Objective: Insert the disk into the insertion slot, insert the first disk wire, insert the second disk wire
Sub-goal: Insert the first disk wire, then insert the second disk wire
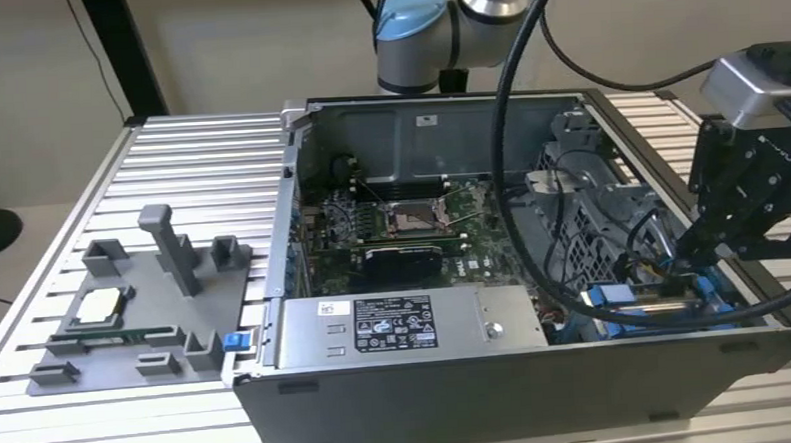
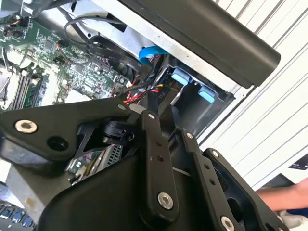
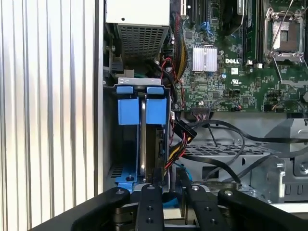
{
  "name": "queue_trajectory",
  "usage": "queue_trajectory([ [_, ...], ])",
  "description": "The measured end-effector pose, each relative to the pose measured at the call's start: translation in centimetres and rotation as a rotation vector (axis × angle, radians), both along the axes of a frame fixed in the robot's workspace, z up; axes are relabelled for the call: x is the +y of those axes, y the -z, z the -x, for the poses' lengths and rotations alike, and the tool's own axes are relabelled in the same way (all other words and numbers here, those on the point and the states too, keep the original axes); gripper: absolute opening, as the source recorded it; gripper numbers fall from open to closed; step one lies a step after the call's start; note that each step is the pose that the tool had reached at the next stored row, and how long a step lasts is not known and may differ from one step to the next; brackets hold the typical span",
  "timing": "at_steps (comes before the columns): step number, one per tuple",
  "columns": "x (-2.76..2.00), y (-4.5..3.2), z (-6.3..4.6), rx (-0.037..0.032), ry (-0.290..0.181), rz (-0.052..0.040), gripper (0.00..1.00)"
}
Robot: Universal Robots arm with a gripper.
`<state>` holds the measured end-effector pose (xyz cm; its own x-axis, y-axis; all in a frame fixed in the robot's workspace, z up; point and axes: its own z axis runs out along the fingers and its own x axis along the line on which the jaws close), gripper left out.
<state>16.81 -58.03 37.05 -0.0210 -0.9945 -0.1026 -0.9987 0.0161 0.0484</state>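
1. I am reaching my gripper (image 1: 681, 261) down into the corner of the open computer case (image 1: 510, 397) at the exterior view's right, near the grey power-supply box (image 1: 400, 326).
2. The disk (image 3: 156, 111) is standing on edge inside the insertion slot (image 3: 137, 82). The two tabs of its blue frame are showing at the mouth of the bay in the first wrist view.
3. My gripper (image 3: 167, 180) is hanging at the other end of the disk, where a bundle of red, yellow and black wires (image 3: 174, 147) is running down toward it.
4. My hand is apart, not together, but I cannot tell whether it is clamped on anything.
5. In the second wrist view, a blue cable (image 2: 150, 52) is curving over the bay just past my gripper (image 2: 144, 103), with the green motherboard (image 2: 62, 72) lying beside it.
6. The case is sitting on a ribbed metal table (image 1: 193, 160), with a grey parts fixture (image 1: 132, 313) at the exterior view's left.
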Motion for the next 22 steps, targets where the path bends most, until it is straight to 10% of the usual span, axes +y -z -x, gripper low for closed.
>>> queue_trajectory([
  [16, 2.4, 0.73, -1.5, 0.0127, 0.001, 0.0245, 1.0],
  [17, 2.41, 0.72, -1.5, 0.0127, 0.001, 0.0247, 0.0],
  [22, 2.43, 0.73, -1.5, 0.0127, 0.001, 0.0247, 0.0],
])
